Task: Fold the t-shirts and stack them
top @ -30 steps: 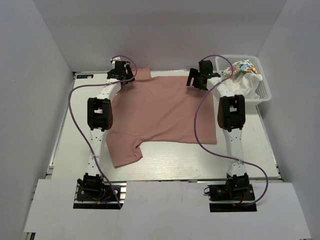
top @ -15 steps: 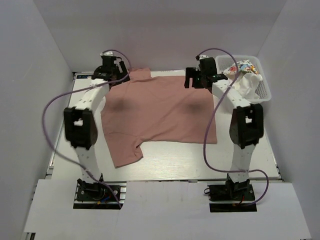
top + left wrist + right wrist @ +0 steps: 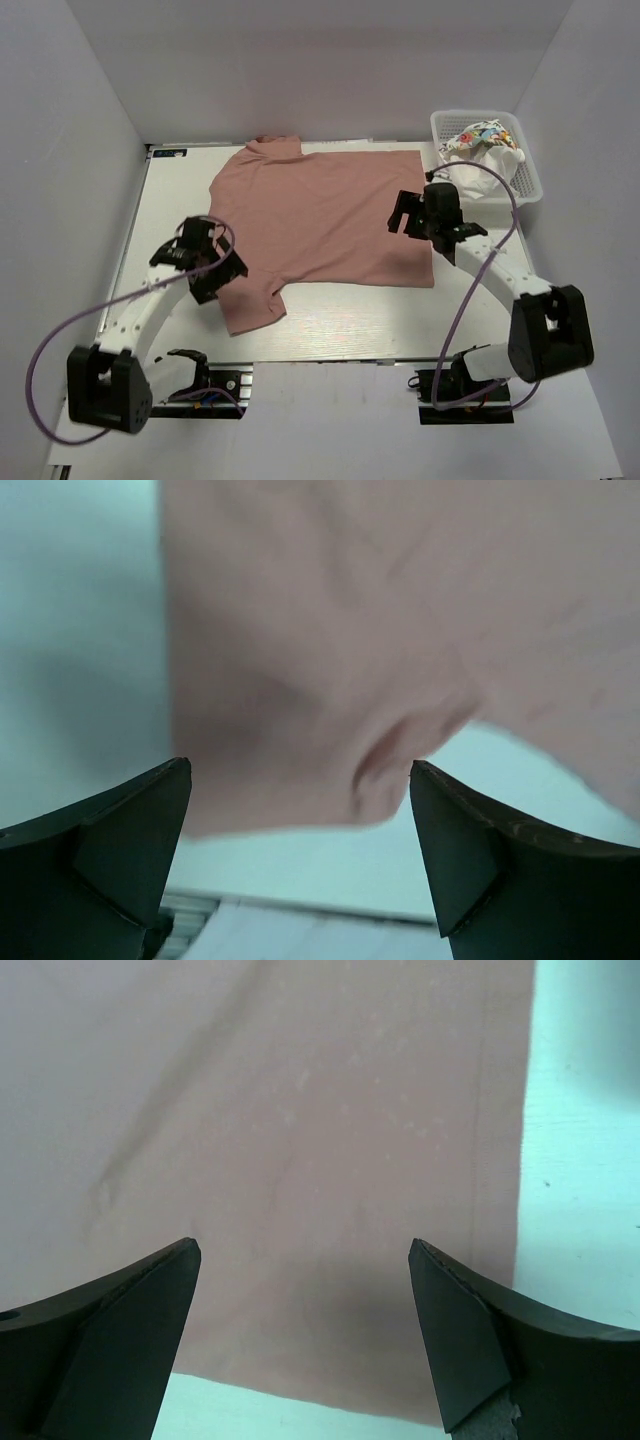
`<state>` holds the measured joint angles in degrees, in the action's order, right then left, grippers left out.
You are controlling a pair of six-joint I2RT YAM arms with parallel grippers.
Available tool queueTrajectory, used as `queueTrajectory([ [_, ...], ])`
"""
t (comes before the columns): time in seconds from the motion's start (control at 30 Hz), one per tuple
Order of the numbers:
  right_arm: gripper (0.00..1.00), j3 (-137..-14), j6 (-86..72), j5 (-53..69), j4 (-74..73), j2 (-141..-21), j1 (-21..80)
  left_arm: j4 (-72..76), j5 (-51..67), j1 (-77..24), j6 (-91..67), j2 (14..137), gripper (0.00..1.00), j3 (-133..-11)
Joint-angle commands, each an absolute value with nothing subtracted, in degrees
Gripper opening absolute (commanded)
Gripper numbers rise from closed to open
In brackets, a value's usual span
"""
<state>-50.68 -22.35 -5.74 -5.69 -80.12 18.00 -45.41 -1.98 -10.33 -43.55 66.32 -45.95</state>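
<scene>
Pink t-shirt (image 3: 330, 215): spread flat on the table (image 3: 380, 325), with its long axis running left to right, sleeves at the left end and hem at the right.

- Near sleeve (image 3: 250, 308): just ahead of the left gripper (image 3: 215, 272), whose jaws are wide apart and hold nothing.
- Right gripper (image 3: 408, 215): hovers over the cloth near the middle of the hem, also spread and empty.
- Reach: each arm is nearer its own end of the shirt.
- Further t-shirts (image 3: 482, 140): bunched in the white lattice basket (image 3: 530, 185) at far right.

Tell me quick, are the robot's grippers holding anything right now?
Left gripper: open, holding nothing, over the pink t-shirt.
Right gripper: open, holding nothing, over the same shirt.
</scene>
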Motion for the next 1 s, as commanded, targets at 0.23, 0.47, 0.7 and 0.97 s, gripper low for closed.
queueTrajectory([
  [0.23, 0.90, -48.60, -25.05, -13.89, -2.90, -71.46, 17.49, -54.06, 7.02, -10.55, -52.56, 55.81, 1.00, -32.26],
  [0.47, 0.90, -47.64, -25.05, -13.27, -2.02, -71.28, 17.31, -50.02, 5.98, -10.55, -54.49, 60.72, 0.98, -29.36],
  [0.7, 0.90, -47.46, -26.10, -13.88, -3.95, -70.49, 17.22, -46.59, 2.03, -10.55, -54.49, 68.37, 0.85, -28.21],
  [0.97, 0.90, -46.32, -26.72, -14.41, -5.97, -67.60, 17.05, -45.70, 0.09, -10.55, -54.49, 72.07, 0.48, -29.00],
])
